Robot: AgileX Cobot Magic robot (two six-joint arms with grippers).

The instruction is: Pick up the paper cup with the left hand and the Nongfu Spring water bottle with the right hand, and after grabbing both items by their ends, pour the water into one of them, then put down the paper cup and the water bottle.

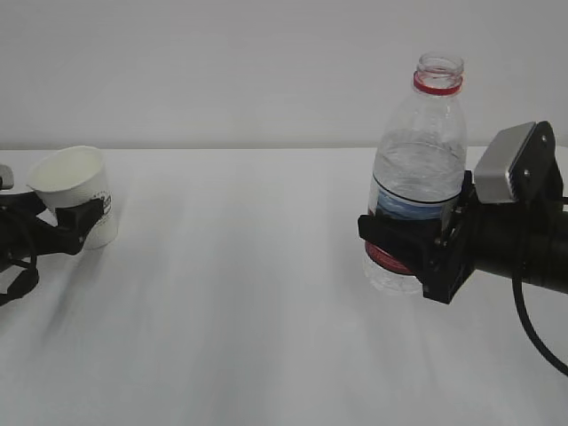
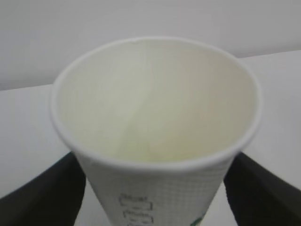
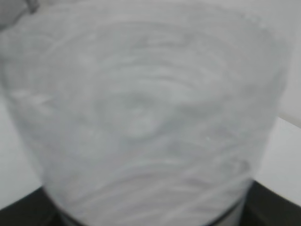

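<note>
exterior view shows the paper cup (image 1: 78,191) at the far left of the white table (image 1: 257,293), tipped a little so its mouth faces up and toward the camera. the left hand (image 1: 73,216) has its 2 black fingers (image 1: 84,217) by the lower half of the cup, 1 on each side; in the left wrist view the same fingers (image 2: 42,193) flank the cup (image 2: 155,127) close under its rim. it looks set for a wide grip on the cup, low so the open mouth is free to receive a pour. whether the cup's base rests on the table or sits just off it cannot be told. the inside looks dry and empty.

well apart on the right is the nongfu spring water bottle (image 1: 417,169), upright, uncapped, its red neck ring at the top. the right hand (image 1: 404,247) is clamped around the labelled middle, jaws partly spread to the bottle's width. gripping there leaves the neck clear and lets the wrist roll the bottle over. the water (image 1: 415,173) level is hard to read through the ribbed plastic. the bottle's foot shows below the fingers; contact with the table is unclear. the right wrist view gives only a blurred clear wall of the bottle (image 3: 141,117).

judging by this, only the bottle is grasped so far and the pour has not begun; the 2 things must first come together.
</note>
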